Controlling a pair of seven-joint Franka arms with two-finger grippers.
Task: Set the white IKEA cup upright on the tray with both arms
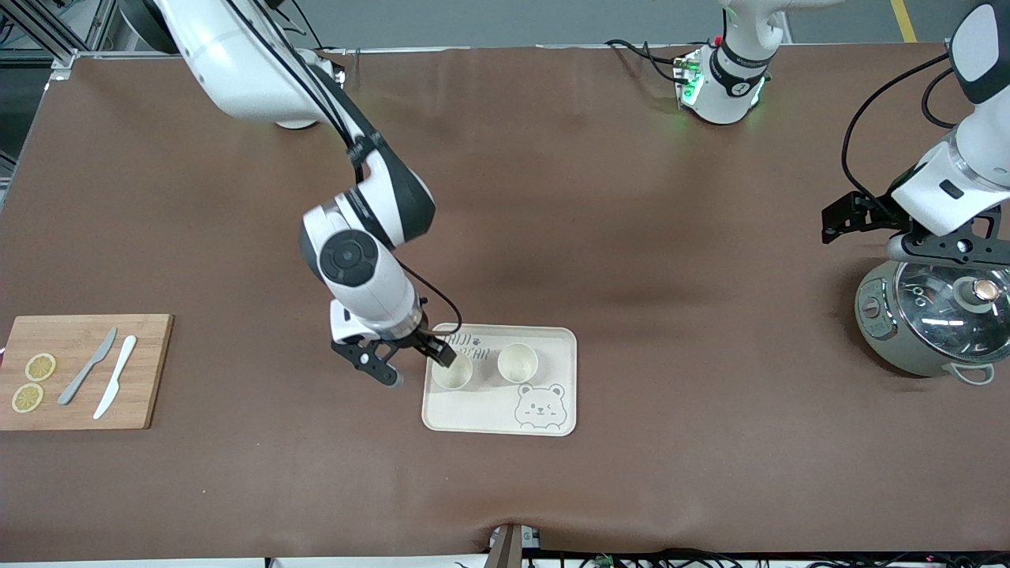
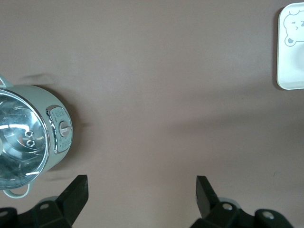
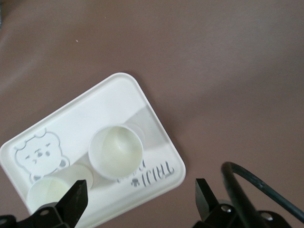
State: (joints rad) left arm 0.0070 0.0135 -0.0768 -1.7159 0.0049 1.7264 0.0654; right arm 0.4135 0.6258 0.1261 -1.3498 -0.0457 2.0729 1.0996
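I see two white round cups standing upright on the flat cream bear-print tray. My right gripper hangs released over the tray's edge, apparently just done placing. My left gripper waits, jaws spread, by the grey glass-lidded cooker.

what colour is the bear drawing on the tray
Grey outline on the cream tray, clearest in the front view.

High front view, wrist views share tray

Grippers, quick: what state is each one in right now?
Left gripper: open, empty, over bare table beside the cooker.
Right gripper: open, holding nothing, above the tray with two upright cups on it.
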